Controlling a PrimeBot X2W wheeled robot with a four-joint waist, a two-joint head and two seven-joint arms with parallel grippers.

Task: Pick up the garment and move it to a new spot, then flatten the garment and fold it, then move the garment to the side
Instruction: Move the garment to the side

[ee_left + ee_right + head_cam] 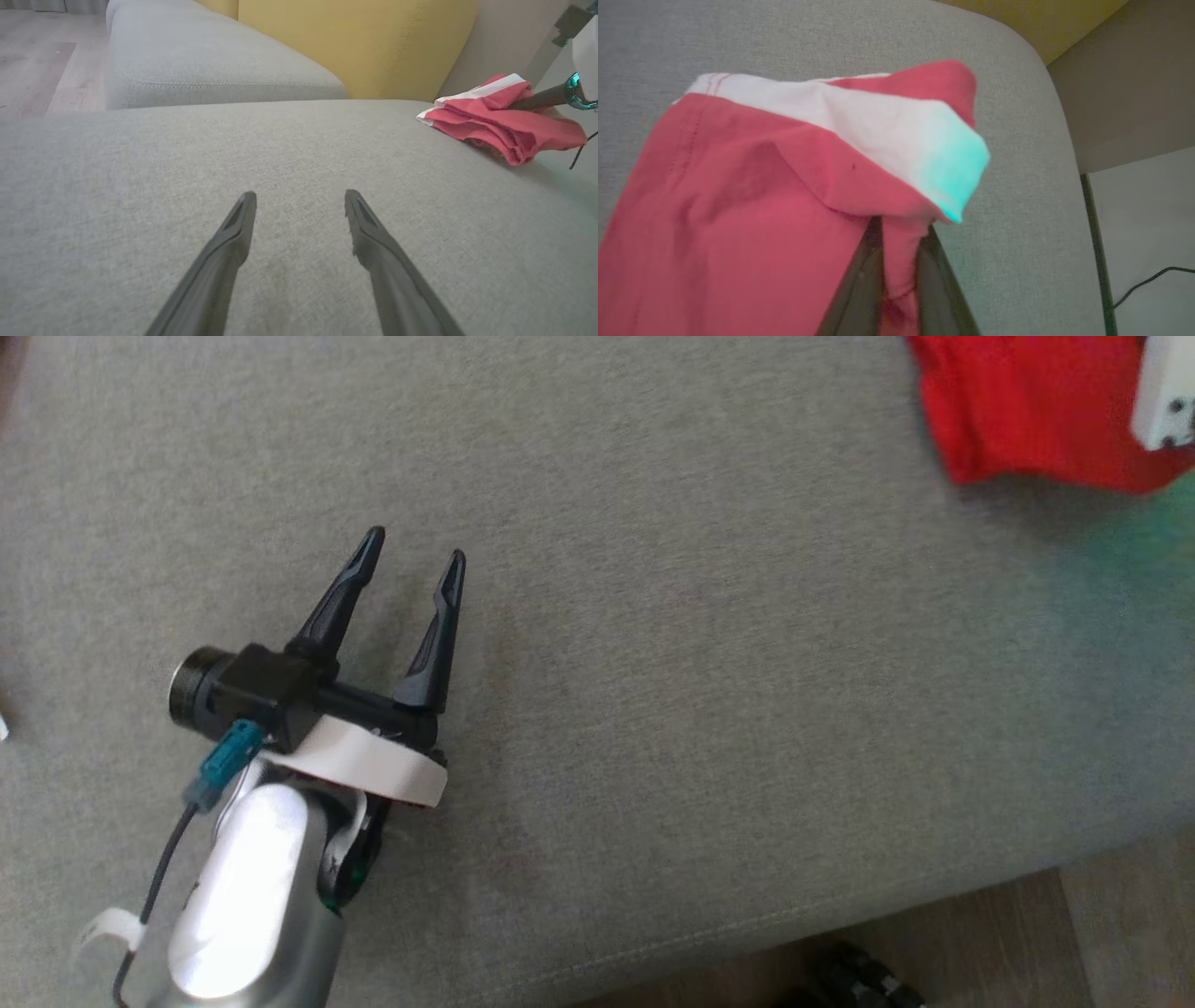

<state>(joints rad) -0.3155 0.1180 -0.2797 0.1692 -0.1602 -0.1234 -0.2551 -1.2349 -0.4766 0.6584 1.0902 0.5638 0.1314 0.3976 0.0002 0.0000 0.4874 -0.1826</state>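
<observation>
Right gripper (902,233): clenched on a fold of the red garment (738,210). The garment lies bunched, its white band showing, at the right end of the grey seat cushion (1017,116). Left gripper (415,549): fingers spread, grasping nothing, over bare cushion well apart from the garment. Yellow backrest (355,42) stands behind.
</observation>
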